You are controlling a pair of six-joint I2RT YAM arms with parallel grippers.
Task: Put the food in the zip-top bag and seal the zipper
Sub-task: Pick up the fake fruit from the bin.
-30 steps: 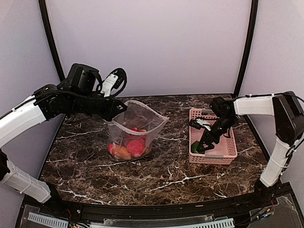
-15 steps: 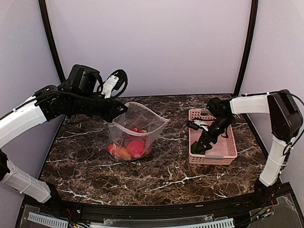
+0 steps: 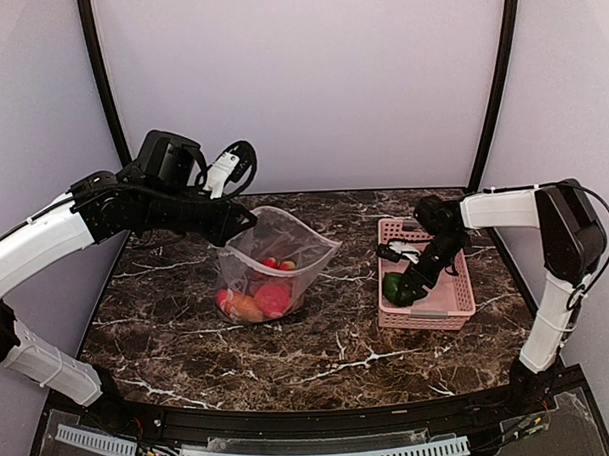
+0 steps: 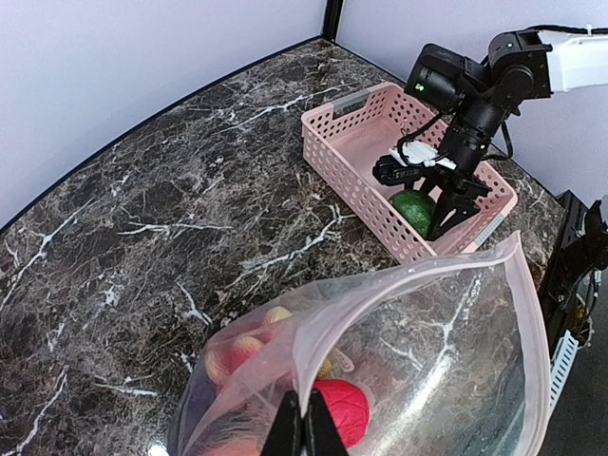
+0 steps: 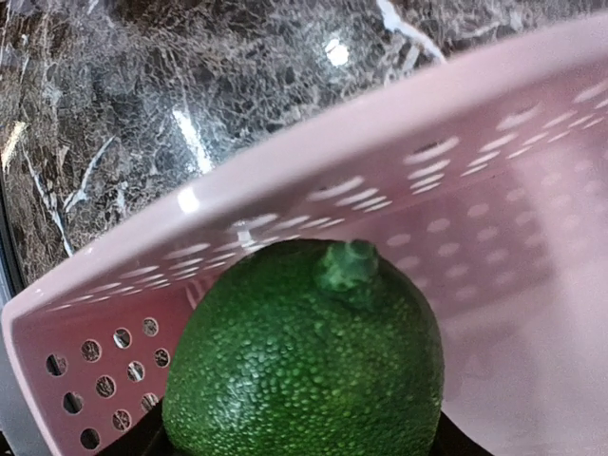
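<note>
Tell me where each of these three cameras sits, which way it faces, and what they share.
Top external: above and behind the bases, facing down and forward over the table; both arms show.
Left wrist: on the left arm, facing past the left tool, shut on the zip-top bag rim, toward the right tool in the pink basket.
Right wrist: low over the basket, close on the green food piece; its own tool barely shows.
Shared: all three show basket and green piece.

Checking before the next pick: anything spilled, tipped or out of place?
Nothing stands out: the zip-top bag stands open, pinched by the left gripper, food inside; one green piece is in the pink basket.
</note>
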